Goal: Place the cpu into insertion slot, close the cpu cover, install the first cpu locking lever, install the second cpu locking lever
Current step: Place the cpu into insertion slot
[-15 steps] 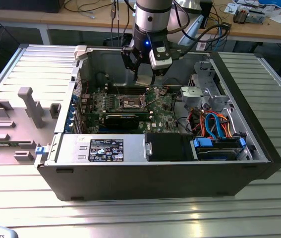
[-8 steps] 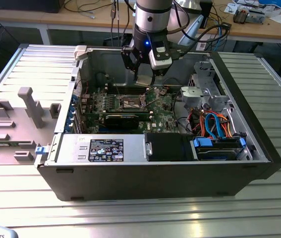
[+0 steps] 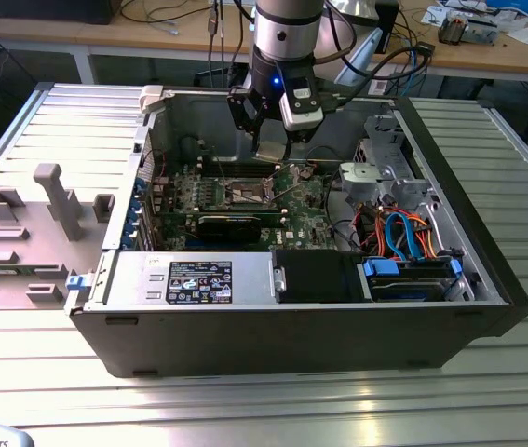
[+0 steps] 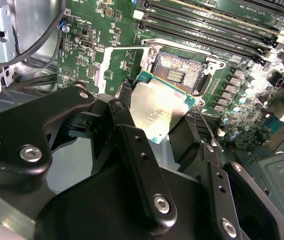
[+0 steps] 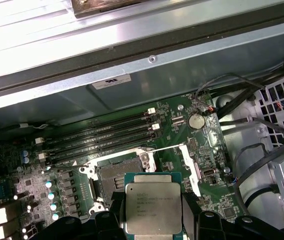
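Tray (image 3: 31, 228): grey, on the table at the exterior view's left, just beside the case.
Case (image 3: 245, 335): open on top, green board (image 3: 291, 200) flat inside.
Slot (image 4: 179, 75): on the board, dark middle bare.
Cover (image 5: 188, 161): swung open beside the slot.
Gripper (image 4: 157, 112): above the slot, fingers (image 4: 126, 95) clamped on the chip's opposite edges.
Chip (image 4: 157, 105): held flat, overlapping the slot's edge in both wrist views, not seated.
Cables (image 3: 403, 237): orange and blue, at the exterior view's right.
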